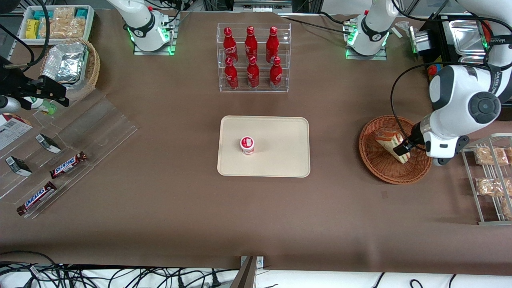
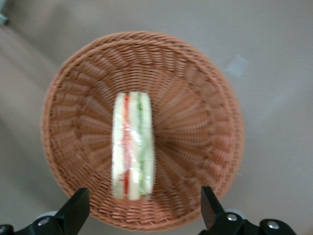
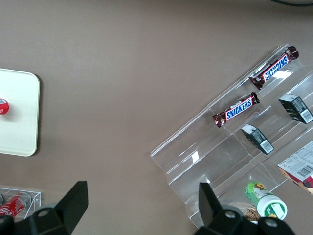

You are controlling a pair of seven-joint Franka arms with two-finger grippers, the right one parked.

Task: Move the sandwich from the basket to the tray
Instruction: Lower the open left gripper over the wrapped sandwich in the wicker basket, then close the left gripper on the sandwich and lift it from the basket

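Note:
The wrapped wedge sandwich (image 1: 389, 141) lies in the round reddish-brown wicker basket (image 1: 376, 160) toward the working arm's end of the table. In the left wrist view the sandwich (image 2: 132, 144) lies edge-up in the middle of the basket (image 2: 195, 147), showing white bread with red and green layers. My left gripper (image 1: 405, 151) hangs over the basket above the sandwich, open and empty, with its fingers (image 2: 76, 210) wide apart. The cream tray (image 1: 280, 132) lies at the table's middle with a small red-and-white cup (image 1: 247, 145) on it.
A clear rack of red bottles (image 1: 253, 58) stands farther from the front camera than the tray. A wire rack with snack packs (image 1: 490, 178) sits beside the basket. A clear stepped stand with Snickers bars (image 1: 68, 165) and a tan basket with foil container (image 1: 72, 66) lie toward the parked arm's end.

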